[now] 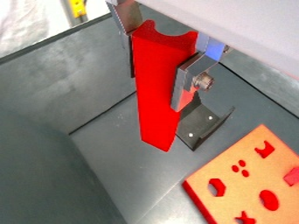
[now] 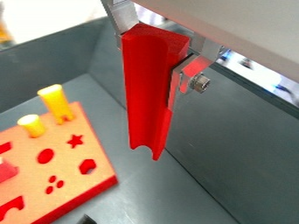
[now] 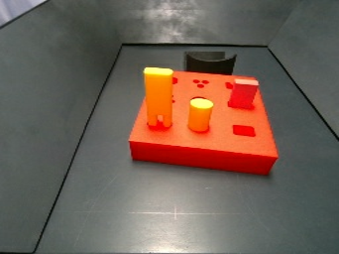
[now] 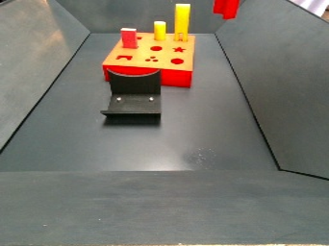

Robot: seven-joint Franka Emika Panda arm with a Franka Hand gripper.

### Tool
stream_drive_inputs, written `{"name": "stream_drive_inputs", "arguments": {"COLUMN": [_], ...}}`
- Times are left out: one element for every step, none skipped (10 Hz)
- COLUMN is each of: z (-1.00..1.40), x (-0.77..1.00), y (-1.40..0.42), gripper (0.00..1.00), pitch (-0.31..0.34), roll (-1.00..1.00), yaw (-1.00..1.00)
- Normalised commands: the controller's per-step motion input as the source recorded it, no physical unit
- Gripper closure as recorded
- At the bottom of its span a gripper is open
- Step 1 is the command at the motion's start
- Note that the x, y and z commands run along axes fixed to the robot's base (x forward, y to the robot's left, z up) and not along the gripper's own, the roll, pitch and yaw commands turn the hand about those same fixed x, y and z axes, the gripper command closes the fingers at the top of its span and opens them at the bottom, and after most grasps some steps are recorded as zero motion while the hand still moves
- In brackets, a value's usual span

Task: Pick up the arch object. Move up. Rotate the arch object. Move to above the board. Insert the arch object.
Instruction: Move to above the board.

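Observation:
My gripper [image 1: 160, 66] is shut on the arch object [image 1: 158, 96], a bright-red slab with a curved notch at its gripped end. It hangs upright between the silver fingers [image 1: 191, 80], well above the floor. Both wrist views show it, and the gripper [image 2: 152, 61] holds the arch [image 2: 146, 105] the same way there. The board [image 1: 251, 179] is a large red square block with cut-outs, lying on the floor below and to one side; it also shows in the other wrist view [image 2: 52, 171]. In a side view only the arch's lower end [image 4: 226, 8] shows, up and right of the board [image 4: 150, 62].
On the board [image 3: 205, 139] stand an orange-yellow two-legged piece [image 3: 158, 96], a yellow cylinder [image 3: 200, 114] and a short red block [image 3: 244, 92]. The dark fixture [image 4: 133, 96] stands on the floor next to the board, below the arch [image 1: 198, 127]. Grey walls enclose the floor.

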Motion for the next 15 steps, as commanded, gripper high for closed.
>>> {"name": "stream_drive_inputs", "arguments": {"z": [0.02,0.03,0.02,0.02,0.02,0.02,0.02,0.02,0.02,0.01,0.01,0.02,0.02,0.02,0.01], "x": [0.24,0.25,0.27,0.27,0.29,0.3,0.31,0.33,0.35,0.27,0.19,0.1,0.08,0.08,0.08], "y": [-1.0,-1.0,-1.0,-1.0,-1.0,-1.0,-1.0,-1.0,-0.99,-0.68,-0.41,-0.2,-0.14,-0.11,-0.07], "gripper": [1.0,1.0,1.0,1.0,1.0,1.0,1.0,1.0,1.0,1.0,1.0,1.0,1.0,1.0,1.0], "pitch": [0.029,0.03,0.035,0.039,0.045,0.047,0.052,0.058,0.065,0.072,0.079,0.09,0.1,0.11,0.135], "roll": [0.06,0.07,0.06,0.06,0.06,0.06,0.06,0.06,0.06,0.07,0.08,0.09,0.1,0.11,0.13], "yaw": [1.0,1.0,1.0,1.0,1.0,1.0,1.0,1.0,1.0,1.0,1.0,1.0,1.0,1.0,1.0]}}
